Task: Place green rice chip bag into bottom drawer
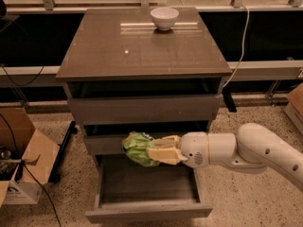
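The arm (pixel 246 150) reaches in from the right, low in front of the cabinet (pixel 142 56). Its gripper (pixel 155 152) is clamped on the bag (pixel 136 148), cream fingers (pixel 165 151) pinching its right side. The bag hangs in the air against the front of the middle drawer (pixel 106 144), just above the bottom drawer (pixel 147 211), which is pulled out, grey floor showing. On top, a white bowl (pixel 164 18) sits near the back edge. A cardboard box (pixel 21 141) stands on the ground beside the cabinet

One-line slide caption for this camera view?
Tool holds green rice chip bag just above the open bottom drawer.
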Robot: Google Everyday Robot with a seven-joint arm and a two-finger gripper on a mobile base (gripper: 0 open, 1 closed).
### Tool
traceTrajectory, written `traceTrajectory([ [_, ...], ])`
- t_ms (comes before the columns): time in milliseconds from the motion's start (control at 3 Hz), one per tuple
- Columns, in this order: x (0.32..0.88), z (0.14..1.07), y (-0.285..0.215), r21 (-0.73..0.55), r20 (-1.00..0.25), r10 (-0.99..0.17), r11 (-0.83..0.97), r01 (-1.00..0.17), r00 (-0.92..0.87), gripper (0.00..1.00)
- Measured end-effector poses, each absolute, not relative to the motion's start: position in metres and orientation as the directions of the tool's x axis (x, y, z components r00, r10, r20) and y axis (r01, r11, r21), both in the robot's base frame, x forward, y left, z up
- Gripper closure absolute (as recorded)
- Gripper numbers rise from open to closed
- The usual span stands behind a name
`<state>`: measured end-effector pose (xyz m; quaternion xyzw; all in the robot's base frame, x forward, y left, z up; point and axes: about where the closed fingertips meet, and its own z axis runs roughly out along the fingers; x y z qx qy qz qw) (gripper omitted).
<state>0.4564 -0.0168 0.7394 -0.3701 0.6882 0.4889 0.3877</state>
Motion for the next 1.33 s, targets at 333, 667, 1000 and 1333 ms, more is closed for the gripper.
traceTrajectory([
  [333, 0.456, 0.739, -0.017, 0.386, -0.896, -0.131, 0.247, -0.889, -0.425, 1.00],
  [667, 0.487, 0.705, -0.003, 0.381, -0.897, -0.156, 0.199, -0.903, -0.413, 1.00],
  [1000, 0.513, 0.660, 0.000, 0.403, -0.887, -0.165, 0.175, -0.898, -0.430, 1.00],
  [1333, 0.543, 0.594, -0.019, 0.450, -0.862, -0.144, 0.223, -0.865, -0.485, 1.00],
])
